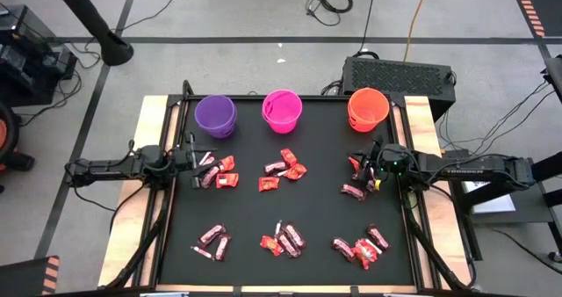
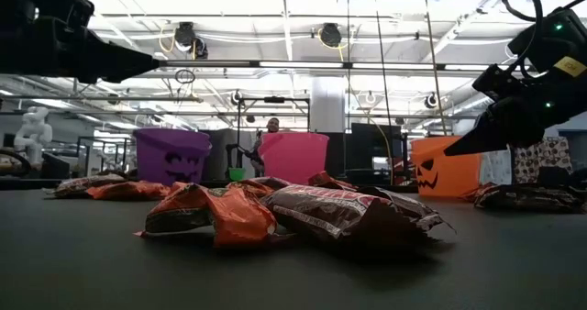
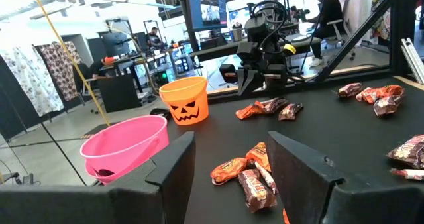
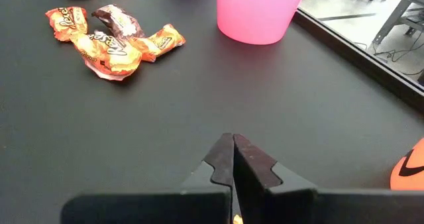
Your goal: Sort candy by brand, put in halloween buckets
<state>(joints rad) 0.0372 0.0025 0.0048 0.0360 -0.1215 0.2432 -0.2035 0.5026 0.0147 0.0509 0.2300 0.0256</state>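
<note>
Candy [image 1: 284, 168] lay in 6 small piles across the black counter [image 1: 246, 209], none in the 3 buckets along its far edge: purple [image 1: 215, 116], pink [image 1: 282, 110], orange [image 1: 367, 108]. The left pincer [image 1: 195, 159] hung open and empty beside the left pile; the right pincer [image 1: 362, 168] was closed on nothing near the orange bucket.

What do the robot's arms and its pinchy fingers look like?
Both arms are dark, nearly black, built of chunky jointed links. The left gripper has two flat, blocky black fingers. The right gripper has thin black fingers ending in a point. The right arm's wrist carries a looping black cable, a yellow tag and small green lights.
</note>
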